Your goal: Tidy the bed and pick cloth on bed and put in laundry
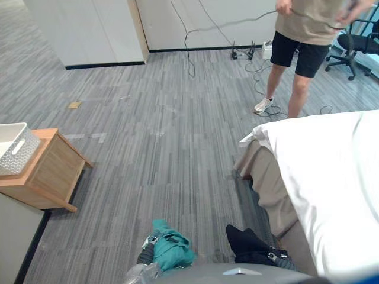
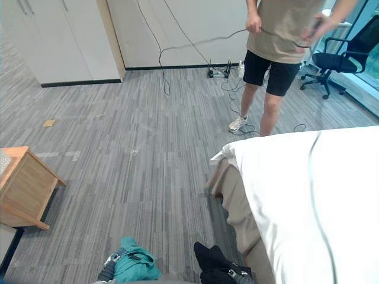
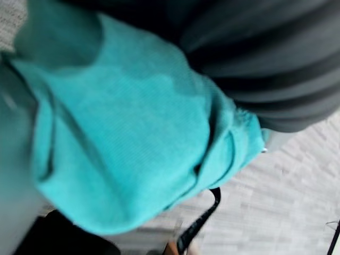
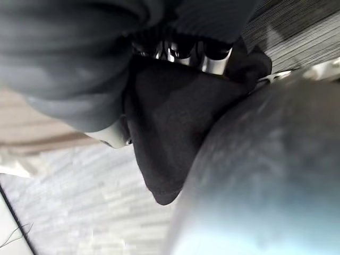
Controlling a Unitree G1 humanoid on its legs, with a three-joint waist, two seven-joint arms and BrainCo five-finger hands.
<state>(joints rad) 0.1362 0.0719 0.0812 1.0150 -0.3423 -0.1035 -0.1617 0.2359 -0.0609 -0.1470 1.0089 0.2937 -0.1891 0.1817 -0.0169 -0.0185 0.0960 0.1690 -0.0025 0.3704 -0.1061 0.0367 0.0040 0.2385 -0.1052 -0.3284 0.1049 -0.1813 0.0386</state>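
Teal cloth [image 1: 173,249] and black cloth [image 1: 246,242], clutched by left hand [image 1: 148,241] and right hand [image 4: 210,64], apparently need carrying next to the white basket [image 1: 18,151].

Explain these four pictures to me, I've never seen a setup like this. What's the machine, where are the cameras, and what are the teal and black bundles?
This is a humanoid robot, seen through its own cameras. The two wide pictures come from a stereo camera on its head, looking down at a grey floor. On the right is a white bed. On the left is a wooden table with a white basket on it. A person stands at the far end holding a cable.

The two close-up pictures come from cameras on the wrists. The left hand holds a teal cloth. The right hand holds a black cloth, with its silver fingers curled over it. Both bundles are carried low, close to the robot's body.
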